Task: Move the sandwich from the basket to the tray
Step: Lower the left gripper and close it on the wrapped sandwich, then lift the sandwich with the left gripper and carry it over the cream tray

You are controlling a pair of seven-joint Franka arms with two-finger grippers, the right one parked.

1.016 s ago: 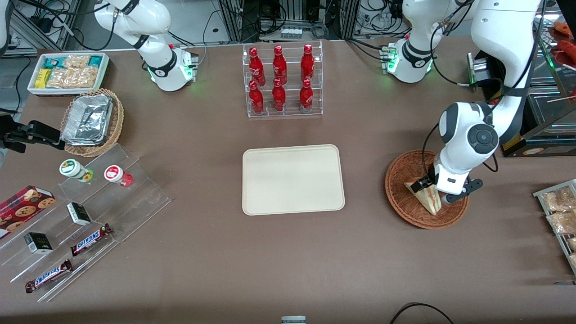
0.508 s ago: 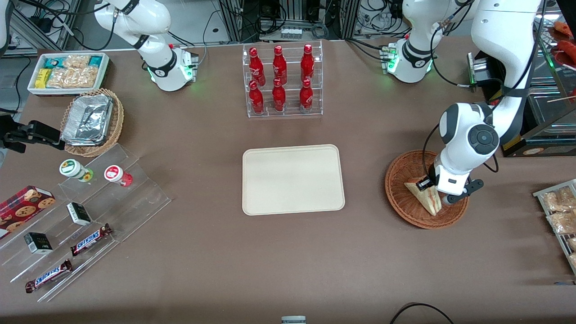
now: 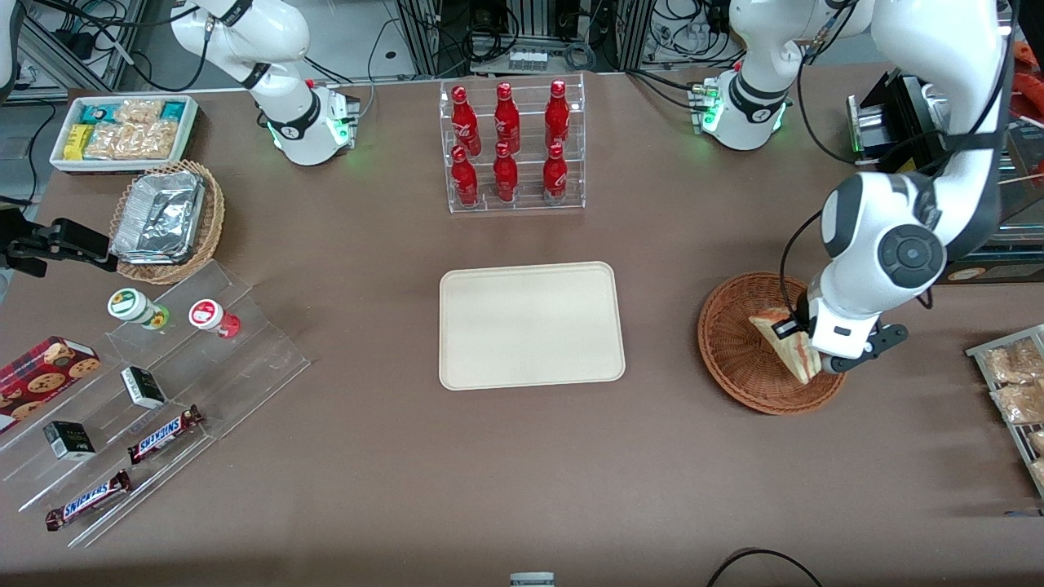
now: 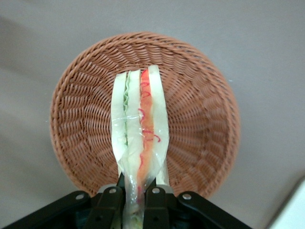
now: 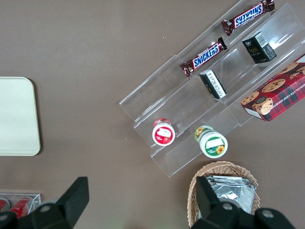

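The claw (image 4: 135, 202) is pinching the sandwich (image 4: 139, 143) by one end, a finger (image 4: 109, 202) pressed to each bread face, so the wedge hangs edge-on with its green and red-orange layers showing. In the wrist view the sandwich is above the basket (image 4: 200, 119) and appears clear of the weave, which suggests the lift-out step is in hand. In the front view the claw (image 3: 803, 346) holds the sandwich (image 3: 787, 346) over the basket (image 3: 734, 359), near its middle. The tray (image 3: 530, 326) lies bare on the desk (image 3: 522, 473), at about 9 o'clock from the basket and well apart from it. The next move probably calls for carrying the wedge level toward the desk's middle, clearing the basket rim, then lowering it over the tray before the fingers part.
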